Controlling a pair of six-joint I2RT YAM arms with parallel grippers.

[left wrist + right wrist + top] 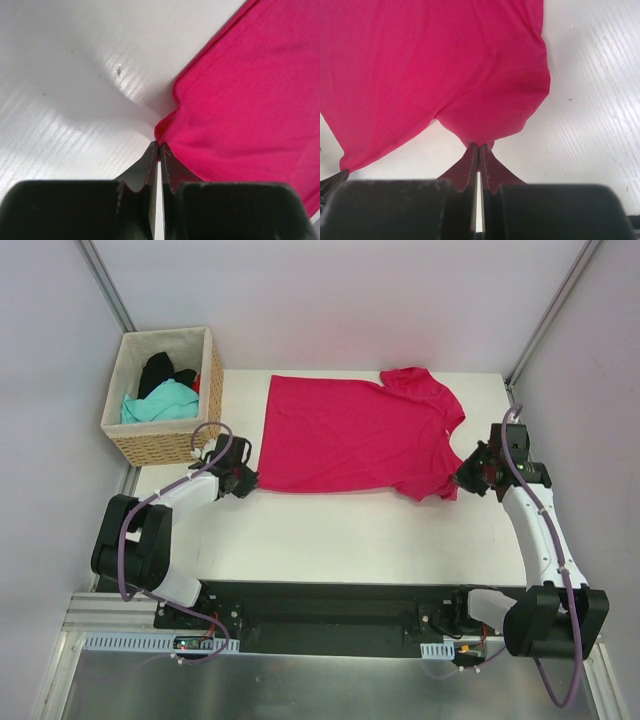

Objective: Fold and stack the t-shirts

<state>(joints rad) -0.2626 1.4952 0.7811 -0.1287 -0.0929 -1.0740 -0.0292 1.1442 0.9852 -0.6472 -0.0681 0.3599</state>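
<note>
Hands both pinch shut on one crimson-pink t-shirt (350,435) spread on the desk (350,535): left hand (159,147) on its hem corner, right hand (479,146) on a fold at its sleeve end. One teal t-shirt (160,403) and one black t-shirt (157,370) lie in one wicker basket (165,448).

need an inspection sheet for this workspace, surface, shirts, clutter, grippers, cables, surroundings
surface: white table, faint scuffs
job's things: pink t-shirt spread flat on the table; teal shirt and black shirt in the wicker basket
clutter: nothing seen
grippers: left gripper shut on the pink t-shirt's near left corner; right gripper shut on its near right edge
cables: purple cables looped along both arms
surroundings: pale walls, metal frame post
</note>
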